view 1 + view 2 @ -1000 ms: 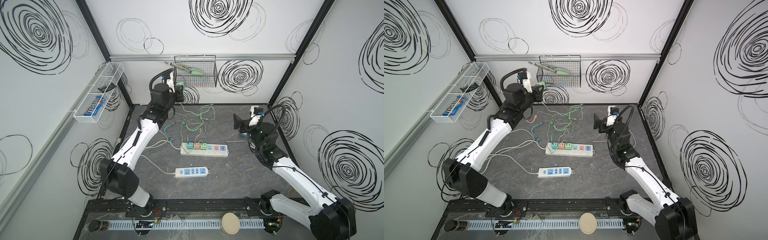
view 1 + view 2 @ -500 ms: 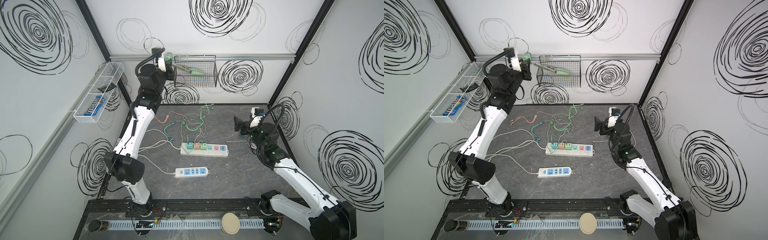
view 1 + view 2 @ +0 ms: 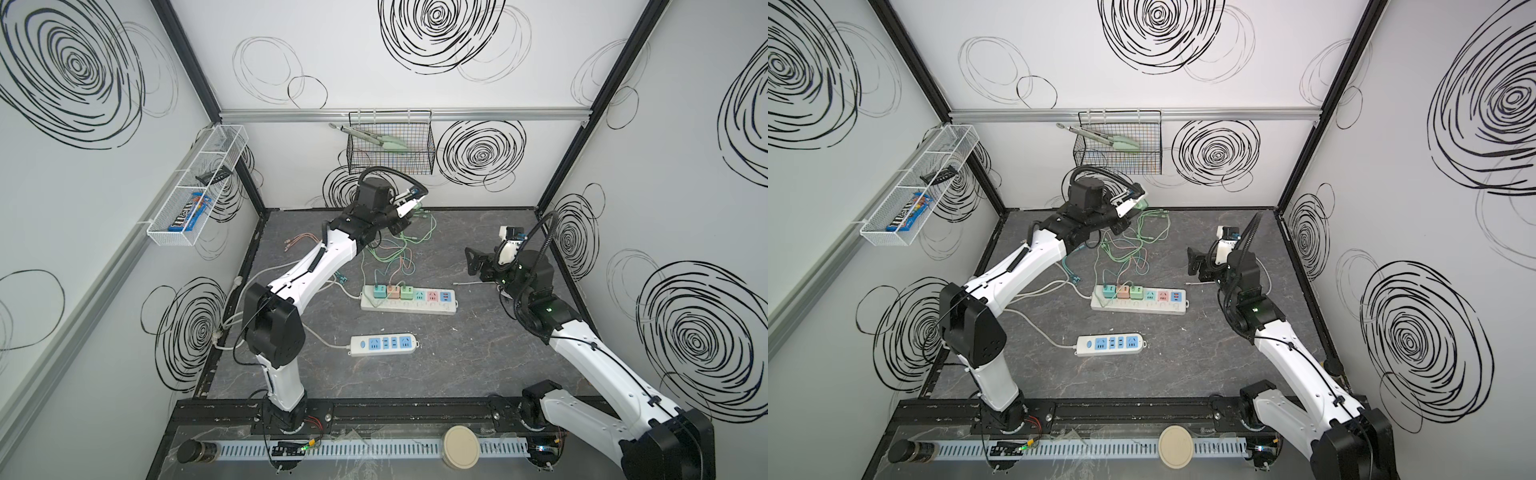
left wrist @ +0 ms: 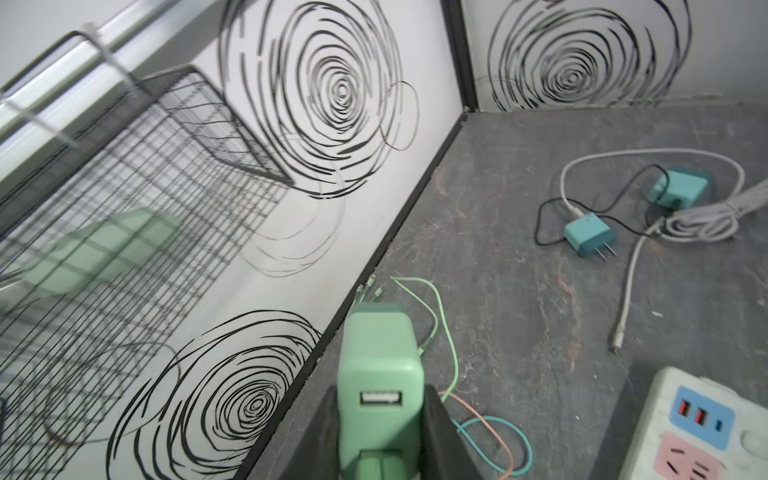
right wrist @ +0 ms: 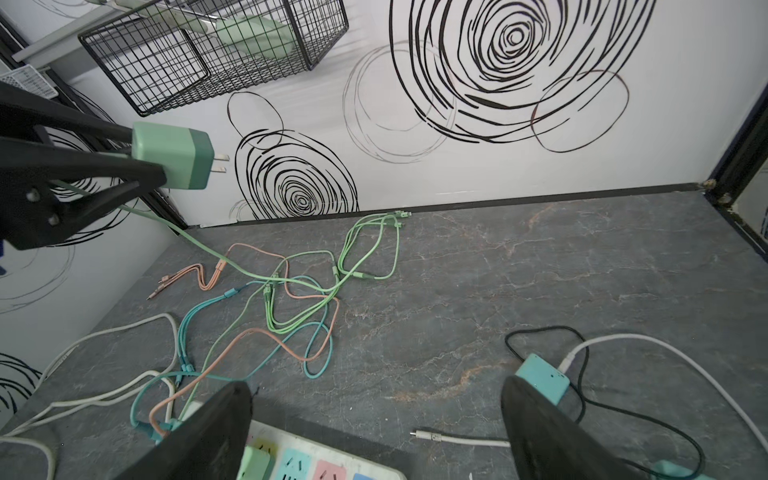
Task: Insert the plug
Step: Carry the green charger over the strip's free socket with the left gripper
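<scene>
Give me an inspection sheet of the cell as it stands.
Surface: dark marbled tabletop; no spill seen.
Job's things: green plug held in the air, prongs bare; long power strip carries three chargers, other sockets free; short power strip has nothing plugged in.
Clutter: two loose teal chargers by the right arm.
Grippers: left gripper shut on green plug; right gripper open, holding nothing.
Cables: green, pink and teal tangle behind the long power strip; white cords at left.
Surroundings: wire basket with tongs on back wall; white rack on left wall.
</scene>
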